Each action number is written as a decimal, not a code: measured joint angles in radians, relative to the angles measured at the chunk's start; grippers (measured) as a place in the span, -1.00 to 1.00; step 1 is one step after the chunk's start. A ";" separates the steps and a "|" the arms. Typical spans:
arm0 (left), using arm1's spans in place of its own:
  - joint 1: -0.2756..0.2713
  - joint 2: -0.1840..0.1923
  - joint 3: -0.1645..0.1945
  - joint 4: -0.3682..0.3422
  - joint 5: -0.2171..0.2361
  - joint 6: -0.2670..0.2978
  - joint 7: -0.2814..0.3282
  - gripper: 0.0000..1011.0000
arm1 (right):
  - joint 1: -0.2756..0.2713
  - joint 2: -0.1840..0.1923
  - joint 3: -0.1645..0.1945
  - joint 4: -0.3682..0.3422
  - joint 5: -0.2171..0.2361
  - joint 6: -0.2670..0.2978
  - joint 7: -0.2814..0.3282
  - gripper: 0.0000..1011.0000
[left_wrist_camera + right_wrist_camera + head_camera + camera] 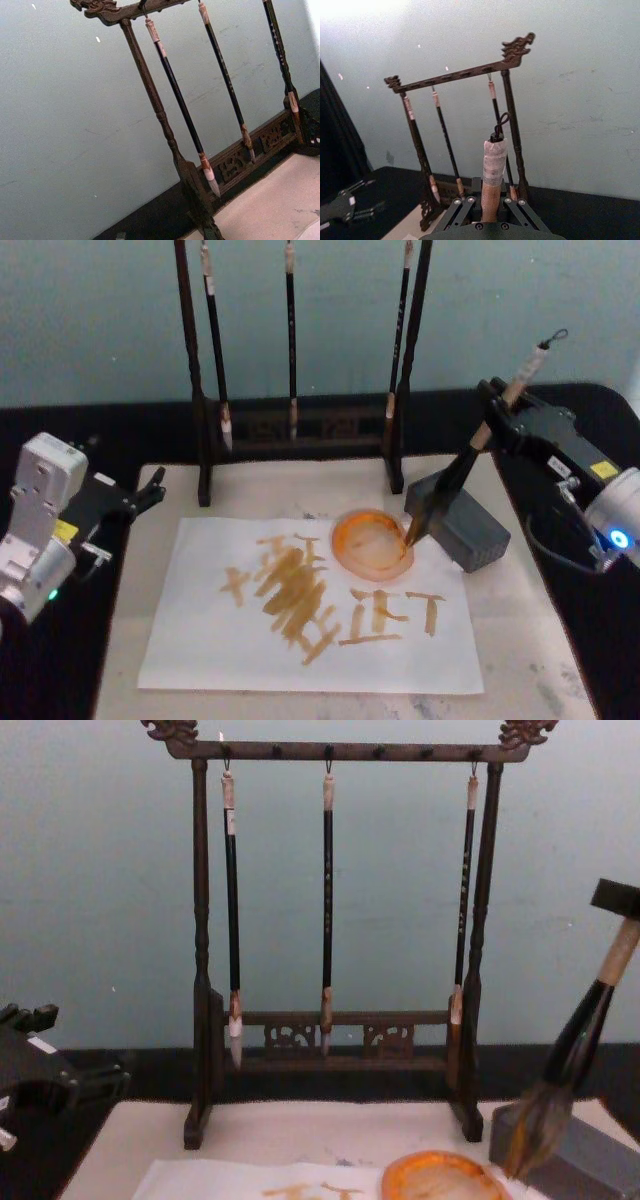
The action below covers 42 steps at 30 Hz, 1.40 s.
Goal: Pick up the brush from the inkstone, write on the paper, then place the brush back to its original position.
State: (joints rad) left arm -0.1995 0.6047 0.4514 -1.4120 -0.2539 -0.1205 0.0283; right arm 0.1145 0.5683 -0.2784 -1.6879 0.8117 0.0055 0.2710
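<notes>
The brush, with a pale tan handle, a black lower section and a bushy grey-brown tip, is clamped high on its handle by the right gripper. It stands tilted, its top leaning toward 1 o'clock in the head view, and its bristles meet the inkstone at the 3 o'clock rim. The inkstone, a round shallow orange dish, sits on the paper near its 1 o'clock corner. The paper lies flat, a white sheet streaked with orange-yellow strokes.
</notes>
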 joint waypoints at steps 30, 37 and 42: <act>0.000 0.000 0.000 0.000 0.000 0.000 0.000 1.00 | -0.148 0.022 0.036 -0.147 -0.165 0.048 -0.035 -0.68; 0.000 0.000 0.000 0.000 0.000 0.000 0.000 1.00 | -0.161 0.011 0.034 -0.163 -0.196 0.072 -0.045 -0.68; 0.000 0.000 0.000 0.000 0.000 0.000 0.000 1.00 | -0.164 0.000 0.035 -0.165 -0.211 0.080 -0.043 -0.68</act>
State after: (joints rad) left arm -0.1995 0.6047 0.4514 -1.4120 -0.2539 -0.1205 0.0283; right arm -0.0494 0.5685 -0.2429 -1.8525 0.6012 0.0856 0.2282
